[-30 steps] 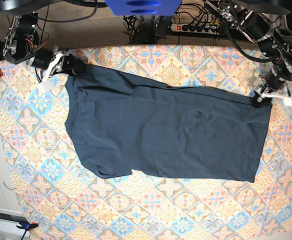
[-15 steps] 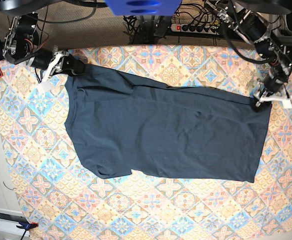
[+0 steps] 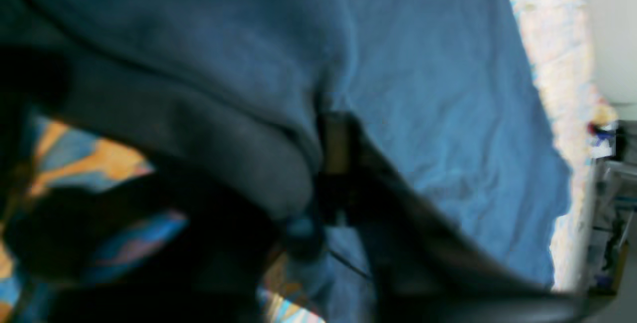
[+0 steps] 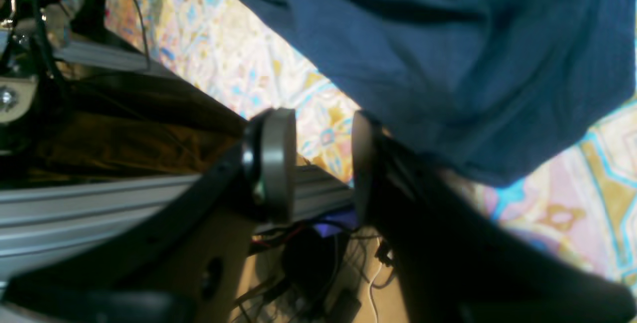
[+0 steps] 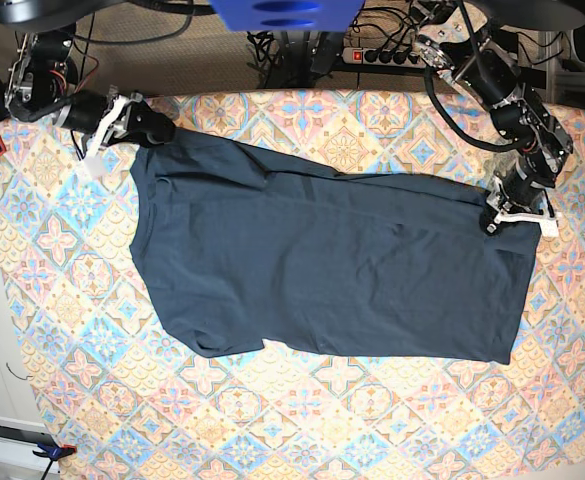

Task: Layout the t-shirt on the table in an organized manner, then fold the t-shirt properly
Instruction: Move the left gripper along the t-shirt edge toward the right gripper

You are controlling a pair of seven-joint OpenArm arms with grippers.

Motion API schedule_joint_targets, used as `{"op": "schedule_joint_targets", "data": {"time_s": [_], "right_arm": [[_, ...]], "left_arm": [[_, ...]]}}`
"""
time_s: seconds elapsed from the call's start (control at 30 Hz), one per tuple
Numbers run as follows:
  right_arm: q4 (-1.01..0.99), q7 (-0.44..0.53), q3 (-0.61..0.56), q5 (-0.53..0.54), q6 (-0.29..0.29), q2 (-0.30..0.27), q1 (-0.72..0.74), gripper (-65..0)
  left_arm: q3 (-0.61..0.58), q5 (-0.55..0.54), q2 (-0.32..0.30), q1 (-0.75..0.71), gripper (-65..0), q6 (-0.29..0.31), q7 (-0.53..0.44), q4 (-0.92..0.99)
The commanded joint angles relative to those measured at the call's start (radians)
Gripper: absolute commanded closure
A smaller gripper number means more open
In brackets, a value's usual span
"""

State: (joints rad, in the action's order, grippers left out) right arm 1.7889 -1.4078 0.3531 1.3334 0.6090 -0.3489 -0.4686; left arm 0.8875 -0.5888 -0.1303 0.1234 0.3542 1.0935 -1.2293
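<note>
Two grippers at the t-shirt (image 5: 322,265), flat on the table (image 5: 302,420).
Left gripper (image 5: 500,218) pinches the hem corner; right gripper (image 4: 321,163) gapes, fabric just beside it.

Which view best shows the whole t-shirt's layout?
The base view: the t-shirt lies spread across the table with its full outline visible. The left wrist view shows mostly blurred blue fabric up close; the right wrist view shows one edge.

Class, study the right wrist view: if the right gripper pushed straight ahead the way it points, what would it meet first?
Probably the patterned table cloth seen between its open jaws. The right gripper has the t-shirt edge just beside one jaw, so depth is uncertain and the fabric might be brushed first.
</note>
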Motion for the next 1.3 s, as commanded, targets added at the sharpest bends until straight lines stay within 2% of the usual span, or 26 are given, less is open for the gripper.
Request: {"op": "schedule_joint_targets", "data": {"time_s": [0.0,0.13,0.37,0.5,0.6,0.7,0.93,1.03,1.27], "right_arm": [[0.022,0.012,0.005,0.021,0.007,-0.012,-0.009,-18.8],[0.022,0.012,-0.012,0.021,0.007,-0.012,-0.040,-19.5],[-0.057,0.014,-0.045,0.021,0.007,-0.012,-0.032,-31.7],[-0.123,0.014,-0.045,0.021,0.007,-0.012,-0.032,-36.0],[-0.182,0.017,-0.041,0.021,0.007,-0.012,-0.031,-36.1],[-0.220,0.017,-0.045,0.021,0.007,-0.012,0.043,-36.2],[-0.242,0.018,-0.041,0.021,0.007,-0.011,0.075,-36.2],[-0.243,0.018,-0.044,0.021,0.007,-0.011,0.133,-36.2],[-0.367,0.018,-0.041,0.021,0.007,-0.011,0.146,-36.1]], "left_arm": [[-0.001,-0.049,-0.016,0.019,0.0,0.006,-0.014,-0.030],[0.000,-0.122,-0.025,-0.009,0.0,0.006,0.015,-0.037],[0.000,-0.136,-0.025,-0.034,0.0,0.006,0.024,-0.037],[0.000,-0.136,-0.025,-0.043,0.0,0.006,0.024,-0.037],[0.000,-0.136,-0.025,-0.047,0.0,0.006,0.024,-0.037],[0.000,-0.136,-0.025,-0.047,0.0,0.006,0.024,-0.037],[0.000,-0.136,-0.025,-0.049,0.0,0.006,0.024,-0.037],[0.000,-0.136,-0.025,-0.049,0.0,0.006,0.024,-0.037],[0.000,-0.136,-0.025,-0.049,0.0,0.006,0.024,-0.037]]}}
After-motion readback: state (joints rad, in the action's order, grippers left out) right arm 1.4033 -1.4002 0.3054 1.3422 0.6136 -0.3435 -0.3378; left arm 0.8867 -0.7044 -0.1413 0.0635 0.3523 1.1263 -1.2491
